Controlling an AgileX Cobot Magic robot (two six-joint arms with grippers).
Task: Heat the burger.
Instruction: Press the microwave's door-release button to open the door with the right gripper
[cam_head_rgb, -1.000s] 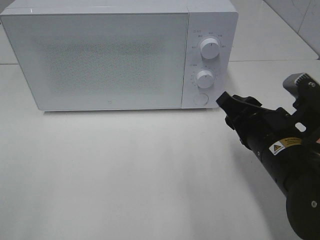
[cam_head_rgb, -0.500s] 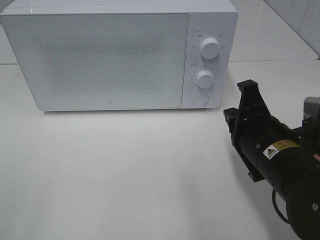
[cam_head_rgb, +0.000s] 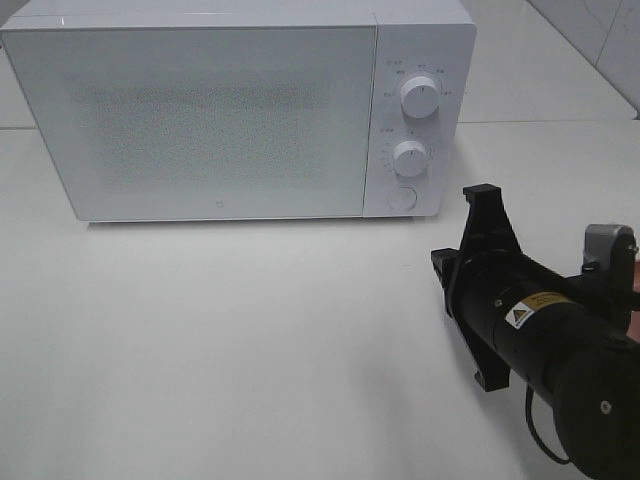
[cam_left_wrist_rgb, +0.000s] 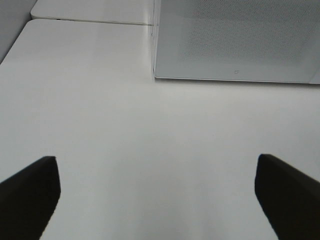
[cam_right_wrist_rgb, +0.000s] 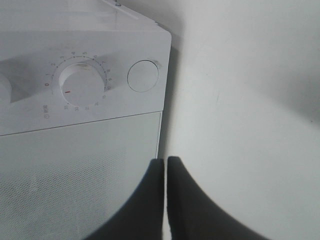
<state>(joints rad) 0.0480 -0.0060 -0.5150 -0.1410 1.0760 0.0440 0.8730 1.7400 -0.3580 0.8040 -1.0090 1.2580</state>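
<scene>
The burger is out of view. A white microwave (cam_head_rgb: 220, 120) stands at the back of the table with its door closed; it also shows in the left wrist view as the microwave (cam_left_wrist_rgb: 235, 40). My right gripper (cam_head_rgb: 441, 264) is shut on nothing and hovers a little in front of the microwave's lower right corner. In the right wrist view its gripper (cam_right_wrist_rgb: 165, 162) has both fingertips pressed together, pointing at the door's edge below the round button (cam_right_wrist_rgb: 143, 76). The left gripper (cam_left_wrist_rgb: 160, 200) is open over bare table, and it does not show in the exterior view.
The microwave's control panel carries an upper knob (cam_head_rgb: 418, 97), a lower knob (cam_head_rgb: 410, 157) and a round button (cam_head_rgb: 401, 198). The white table (cam_head_rgb: 250, 340) stretches out in front. A tiled wall rises at the back right.
The right gripper has shut. Its arm has drawn back from the microwave's round button, down and slightly left, and rolled about its axis. The left gripper stays open.
</scene>
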